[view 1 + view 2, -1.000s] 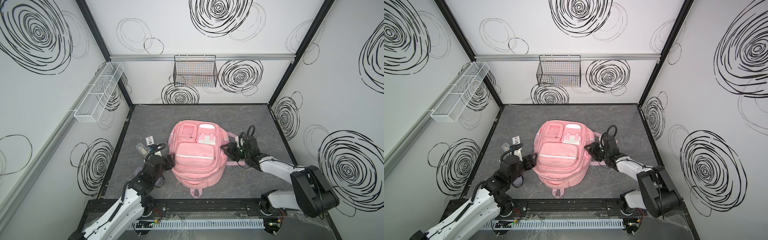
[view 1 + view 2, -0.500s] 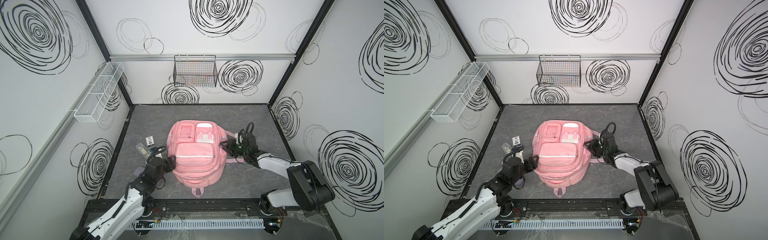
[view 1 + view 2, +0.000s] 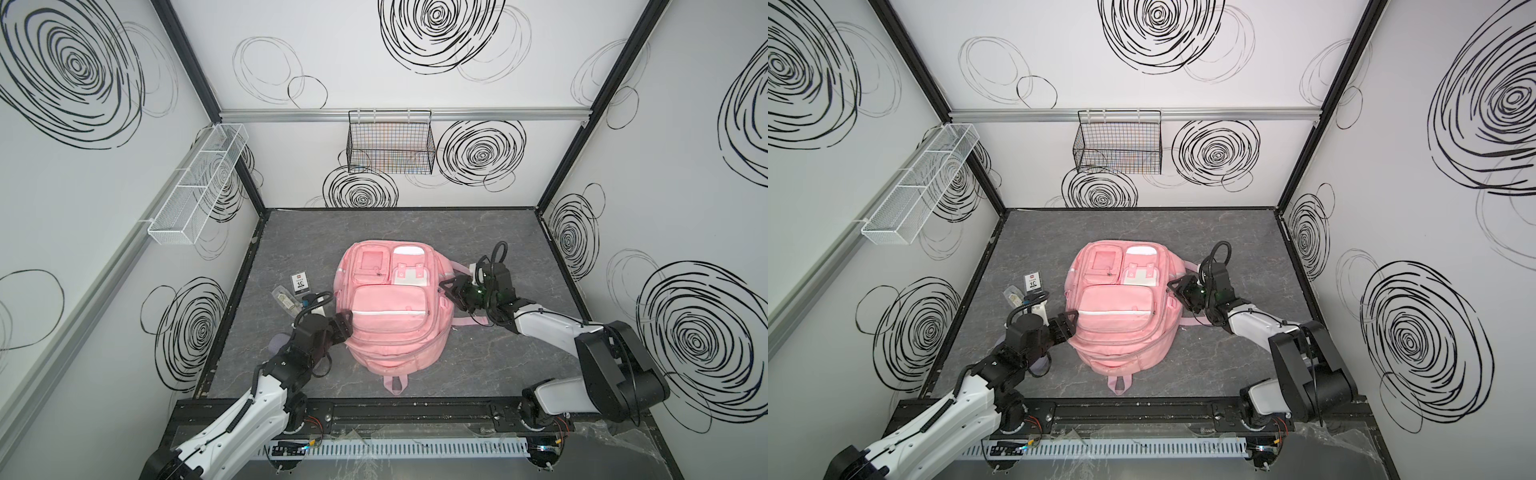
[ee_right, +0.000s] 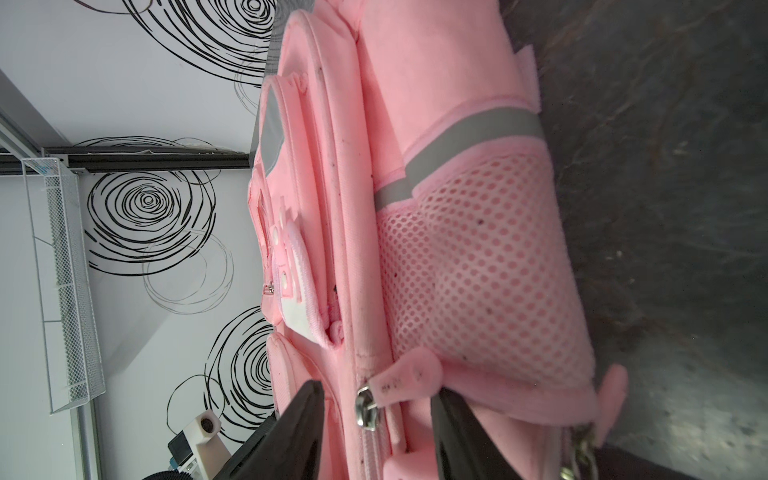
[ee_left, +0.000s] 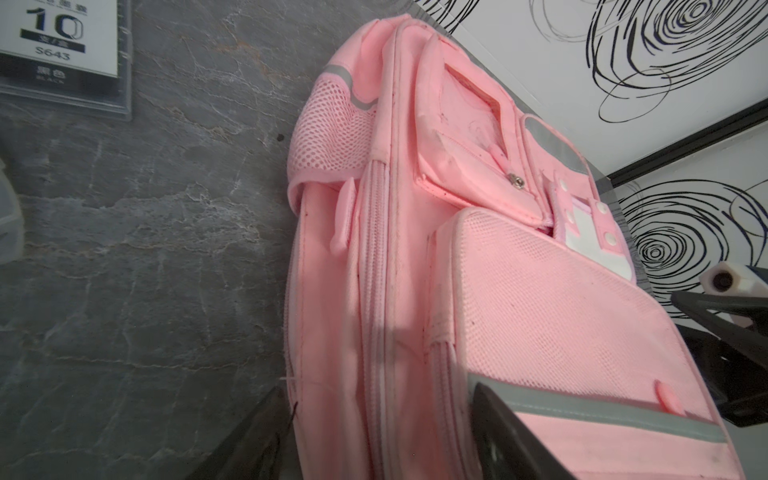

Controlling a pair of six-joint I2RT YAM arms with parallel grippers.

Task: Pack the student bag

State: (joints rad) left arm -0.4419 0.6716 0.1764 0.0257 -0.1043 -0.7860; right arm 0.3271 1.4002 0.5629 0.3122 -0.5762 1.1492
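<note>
The student bag (image 3: pixel 390 316) (image 3: pixel 1117 316) is a pink backpack lying front-up in the middle of the grey table. My left gripper (image 3: pixel 345 326) (image 3: pixel 1068 326) is open at the bag's left side. In the left wrist view its jaws (image 5: pixel 377 390) straddle the side wall and zipper seams of the bag (image 5: pixel 415 249). My right gripper (image 3: pixel 451 293) (image 3: pixel 1177 291) is open at the bag's right side, below the mesh side pocket (image 4: pixel 478 282). A metal zipper slider with a pink pull tab (image 4: pixel 409 380) sits between its jaws (image 4: pixel 376 388), with gaps on both sides.
A card pack marked 10 (image 3: pixel 300 282) (image 5: pixel 62 41) and a clear plastic case (image 3: pixel 284 300) lie left of the bag, beside my left arm. Pink straps (image 3: pixel 473 322) trail under my right wrist. A black wire basket (image 3: pixel 390 143) hangs on the back wall, a white mesh shelf (image 3: pixel 199 183) on the left wall.
My right gripper has edged in along the bag's right side, toward the zipper pull. The left gripper has sunk slightly at the bag's left side.
</note>
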